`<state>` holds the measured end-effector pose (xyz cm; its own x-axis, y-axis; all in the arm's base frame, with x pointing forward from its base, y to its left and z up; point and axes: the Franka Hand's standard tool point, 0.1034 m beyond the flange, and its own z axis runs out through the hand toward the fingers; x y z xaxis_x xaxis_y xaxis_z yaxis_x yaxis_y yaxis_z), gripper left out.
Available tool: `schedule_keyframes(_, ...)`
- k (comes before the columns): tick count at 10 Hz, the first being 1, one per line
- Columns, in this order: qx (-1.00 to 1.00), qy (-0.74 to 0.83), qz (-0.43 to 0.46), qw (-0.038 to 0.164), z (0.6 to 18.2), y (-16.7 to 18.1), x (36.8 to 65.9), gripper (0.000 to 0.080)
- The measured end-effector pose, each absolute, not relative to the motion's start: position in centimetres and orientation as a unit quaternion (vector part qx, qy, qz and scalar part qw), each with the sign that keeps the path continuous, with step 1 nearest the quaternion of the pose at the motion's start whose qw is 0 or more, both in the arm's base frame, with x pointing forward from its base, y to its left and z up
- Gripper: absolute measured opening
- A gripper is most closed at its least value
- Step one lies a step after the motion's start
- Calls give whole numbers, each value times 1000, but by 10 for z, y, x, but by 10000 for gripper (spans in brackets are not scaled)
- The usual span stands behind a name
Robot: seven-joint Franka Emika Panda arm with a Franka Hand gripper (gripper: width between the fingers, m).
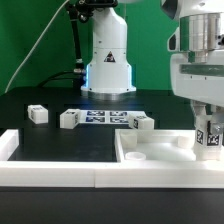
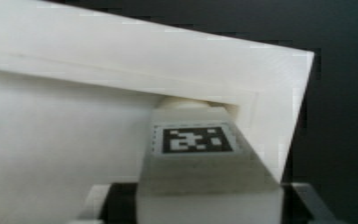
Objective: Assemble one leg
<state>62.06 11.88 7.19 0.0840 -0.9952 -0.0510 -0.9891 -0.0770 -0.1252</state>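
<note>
1 leg point(image 1: 209, 139) hangs in the gripper point(image 1: 208, 132) at the exterior view's right, its tag facing outward, and the jaws are clenched on its upper part; its lower end sits at or just inside the corner of the large white tray-like part point(image 1: 150, 158), though whether it touches the floor there is hard to tell; 3 more small white posts point(image 1: 38, 114) lie loose on the black desk point(image 1: 40, 135) near the marker board point(image 1: 102, 117), well apart from the arm. The wrist view shows the leg point(image 2: 197, 150) upright beside a round boss point(image 2: 190, 101) in the tray's corner point(image 2: 247, 75). The step in hand looks like seating the leg in that corner; the next move probably calls for fine alignment over the boss, then a straight downward press or twist without tilting.
</note>
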Motion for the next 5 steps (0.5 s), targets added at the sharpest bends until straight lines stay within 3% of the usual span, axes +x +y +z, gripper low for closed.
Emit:
schedule_keyframes(4,-712,699,-19,67,72,118,621,292)
schedule_keyframes(5,-726,684,-20,66,72,118,621,481)
